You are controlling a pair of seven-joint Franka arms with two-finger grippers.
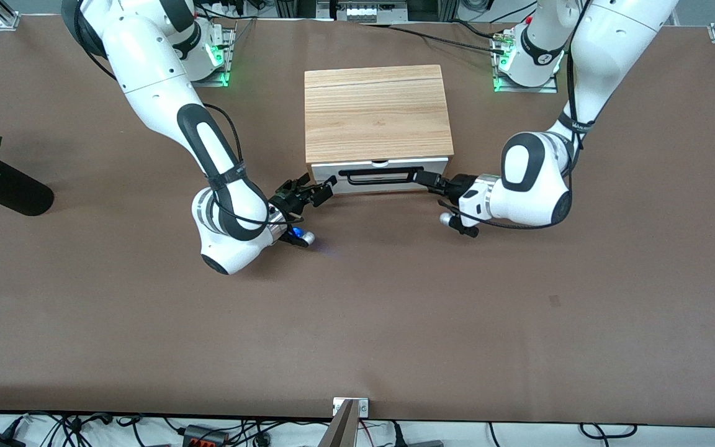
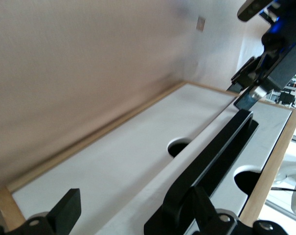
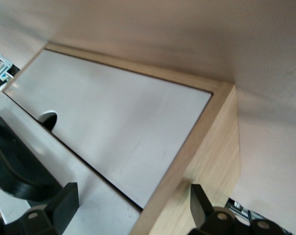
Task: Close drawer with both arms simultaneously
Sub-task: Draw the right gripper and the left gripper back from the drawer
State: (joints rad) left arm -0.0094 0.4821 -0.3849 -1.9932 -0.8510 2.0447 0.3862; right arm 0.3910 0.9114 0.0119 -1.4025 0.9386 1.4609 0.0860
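On the brown table (image 1: 357,323), the 2 arms reach low toward the front of the box (image 1: 377,112), which sits mid-table near the bases. The right gripper (image 1: 326,188) is at the drawer (image 1: 380,174) front's corner toward the right arm's end, fingers (image 3: 64,203) spread apart and holding nothing, straddling the box's edge. The left gripper (image 1: 422,179) is at the end of the handle (image 1: 381,176) toward the left arm's end, its fingers (image 2: 64,210) also apart and empty, one on each side of the bar. The drawer's white panel sits nearly flush with the box front. A black vase (image 1: 7,186) lies by the table edge at the right arm's end.
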